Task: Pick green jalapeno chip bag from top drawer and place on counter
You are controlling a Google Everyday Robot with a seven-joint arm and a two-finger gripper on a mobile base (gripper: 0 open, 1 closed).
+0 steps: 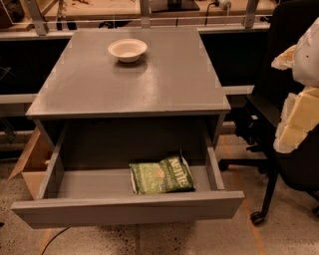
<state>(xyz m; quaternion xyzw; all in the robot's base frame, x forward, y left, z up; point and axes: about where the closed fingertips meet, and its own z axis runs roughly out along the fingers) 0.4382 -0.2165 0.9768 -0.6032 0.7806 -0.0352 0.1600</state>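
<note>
The green jalapeno chip bag (161,176) lies flat in the open top drawer (127,209), right of the middle, near the drawer's front, with its white lettering facing up. The grey counter (134,82) is the cabinet top above the drawer. My gripper (277,102) is at the right edge of the camera view, close to the camera, up and to the right of the cabinet and well away from the bag. Its cream fingers (296,119) stand apart and hold nothing.
A white bowl (127,50) sits on the far middle of the counter. A black office chair (279,149) on castors stands right of the cabinet. A brown cardboard box (32,164) is at the drawer's left. A wooden workbench (149,10) with metal posts runs behind.
</note>
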